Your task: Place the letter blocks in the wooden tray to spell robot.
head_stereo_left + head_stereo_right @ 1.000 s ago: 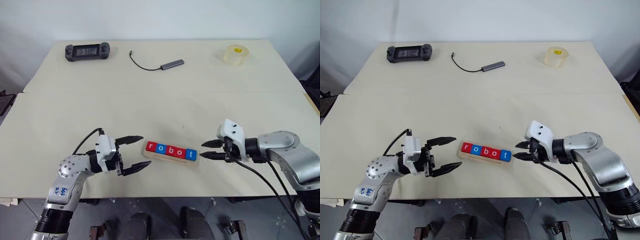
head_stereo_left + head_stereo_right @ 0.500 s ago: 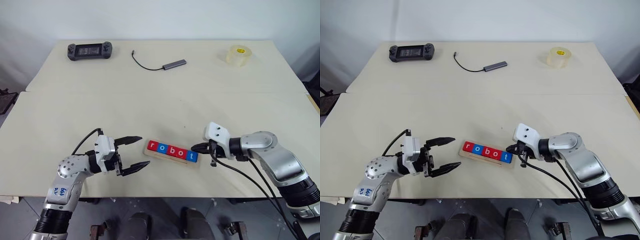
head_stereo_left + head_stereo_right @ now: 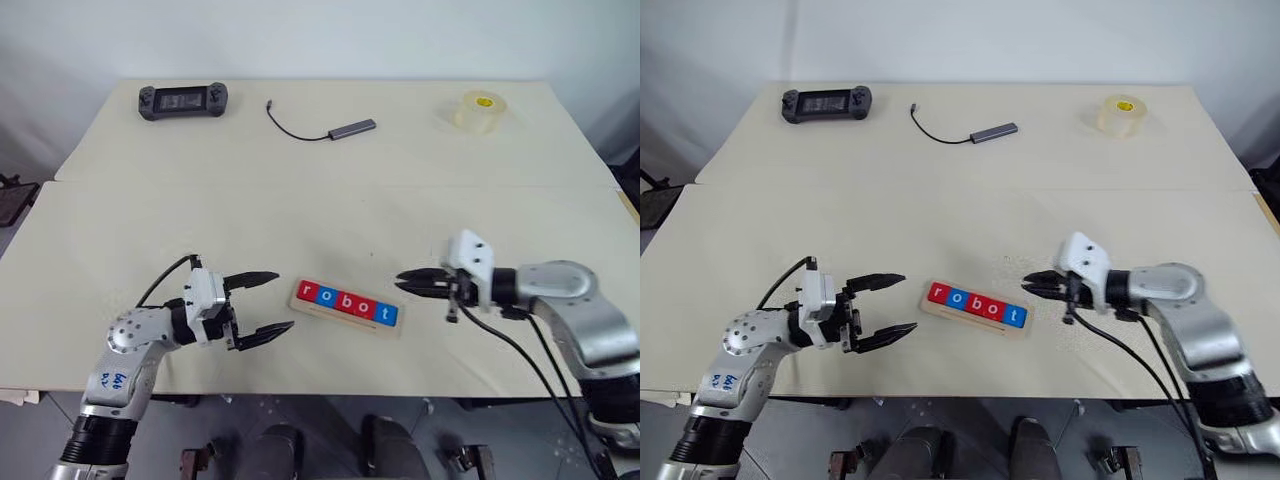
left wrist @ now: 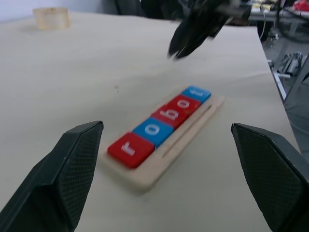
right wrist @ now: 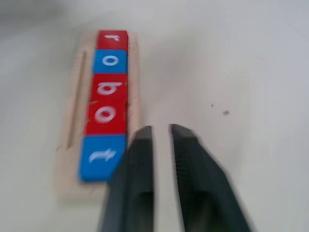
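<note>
Blocks [image 3: 347,301] sit in a row in the wooden tray [image 3: 344,313] – reading robot – near the table's [image 3: 320,190] front edge. Left gripper [image 3: 262,304] gapes wide beside it, empty; right gripper [image 3: 407,283] nearly closed, empty – just off the t end.

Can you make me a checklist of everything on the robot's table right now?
Surface: pale table, two tops butted together.
Job's things: wooden tray near the front edge; five letter blocks in a row on it, spelling robot.
Clutter: game controller, tape roll, USB hub, all at the back.
Grippers: left gripper wide open, empty; right gripper slightly parted, empty, just off the tray's t end.
Cables: hub's short cable.
Surroundings: white wall.
</note>
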`<state>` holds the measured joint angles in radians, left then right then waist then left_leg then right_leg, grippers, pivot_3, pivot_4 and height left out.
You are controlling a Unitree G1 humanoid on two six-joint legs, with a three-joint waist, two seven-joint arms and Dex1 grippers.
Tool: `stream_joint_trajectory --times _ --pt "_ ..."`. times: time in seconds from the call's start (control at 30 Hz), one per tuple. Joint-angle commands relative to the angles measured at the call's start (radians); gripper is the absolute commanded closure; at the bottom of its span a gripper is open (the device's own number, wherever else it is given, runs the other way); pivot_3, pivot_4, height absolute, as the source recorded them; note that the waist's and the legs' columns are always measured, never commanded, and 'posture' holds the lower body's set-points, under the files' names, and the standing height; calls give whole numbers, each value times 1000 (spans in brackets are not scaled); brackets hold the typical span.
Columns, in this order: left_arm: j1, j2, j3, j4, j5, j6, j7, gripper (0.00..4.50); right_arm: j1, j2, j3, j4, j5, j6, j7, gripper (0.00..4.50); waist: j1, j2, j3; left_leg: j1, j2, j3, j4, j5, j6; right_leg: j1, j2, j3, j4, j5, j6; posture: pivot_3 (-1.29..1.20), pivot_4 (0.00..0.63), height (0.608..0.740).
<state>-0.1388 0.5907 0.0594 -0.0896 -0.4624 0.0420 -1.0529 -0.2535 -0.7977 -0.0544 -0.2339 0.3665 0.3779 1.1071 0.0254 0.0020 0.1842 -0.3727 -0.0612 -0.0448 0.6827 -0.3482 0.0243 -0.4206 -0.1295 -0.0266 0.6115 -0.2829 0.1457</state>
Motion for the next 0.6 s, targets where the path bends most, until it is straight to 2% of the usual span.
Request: stream_joint_trajectory --times 0.03,0.17,0.27,0.3,0.6 --pt "5 33 38 8 -8 -8 -26 0 91 -3 -128 -23 64 -125 51 2523 -2 0 0 0 0 0 0 0 0 0 0 0 0 0 0 0 150 740" --pt "54 108 104 60 18 -20 -31 0 287 -9 -300 5 127 -209 117 1201 -3 0 0 1 2 0 -1 0 0 2 1 0 0 0 0 0 150 740" --pt "82 130 141 103 27 -63 -40 0 332 -7 -335 -5 140 -212 105 174 -9 0 0 4 2 1 -1 0 0 3 1 1 -2 0 0 0 150 740" --pt "85 134 153 114 27 -77 -44 0 333 -7 -343 -1 143 -217 102 12 -11 0 0 5 2 2 -1 0 0 5 1 1 -3 0 0 0 150 740" --pt "23 107 156 155 28 -109 -19 0 259 -3 -310 88 130 -278 105 12 -2 0 0 10 2 0 -1 0 0 9 0 1 -4 0 0 0 150 740"
